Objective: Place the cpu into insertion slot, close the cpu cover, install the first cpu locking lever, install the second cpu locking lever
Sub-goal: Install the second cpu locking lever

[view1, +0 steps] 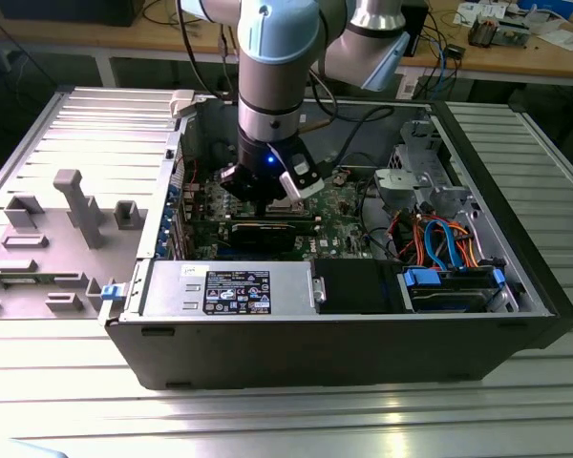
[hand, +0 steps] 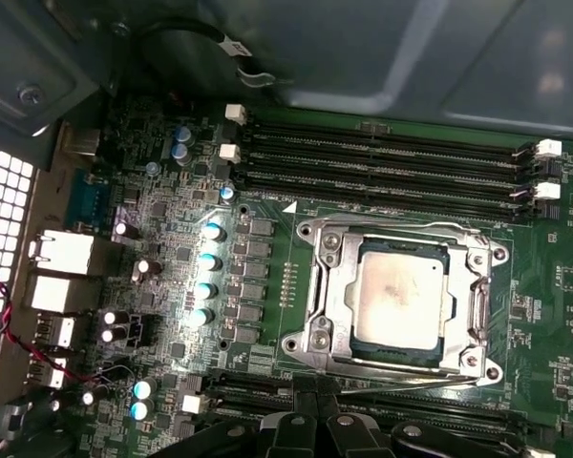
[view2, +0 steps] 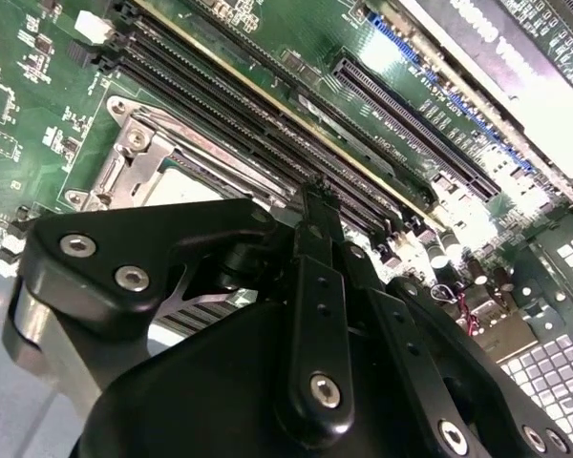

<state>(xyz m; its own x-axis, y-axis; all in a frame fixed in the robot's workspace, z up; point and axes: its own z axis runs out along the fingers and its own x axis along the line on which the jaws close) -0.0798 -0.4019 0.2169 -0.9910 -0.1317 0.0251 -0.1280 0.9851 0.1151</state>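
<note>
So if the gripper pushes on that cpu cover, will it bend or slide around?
The cpu cover looks like thin sheet metal framing the cpu, so it probably flexes slightly. Screws at the insertion slot corners suggest it won't slide. Its shiny surface may be slippery.

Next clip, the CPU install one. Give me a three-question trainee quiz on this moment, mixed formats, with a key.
1. True or false: the cpu lies in the insertion slot with the cpu cover closed over its edges.
2. Multiple choice: in the first wrist view, the socket sits between (a) two groups of long black memory slots, (b) two fans, (c) two hard drives.
3. Short answer: in the exterior view, where is the gripper relative to the computer case?

Key
1. True.
2. a.
3. Inside the open case, low over the green motherboard, behind the labelled power supply.
</note>
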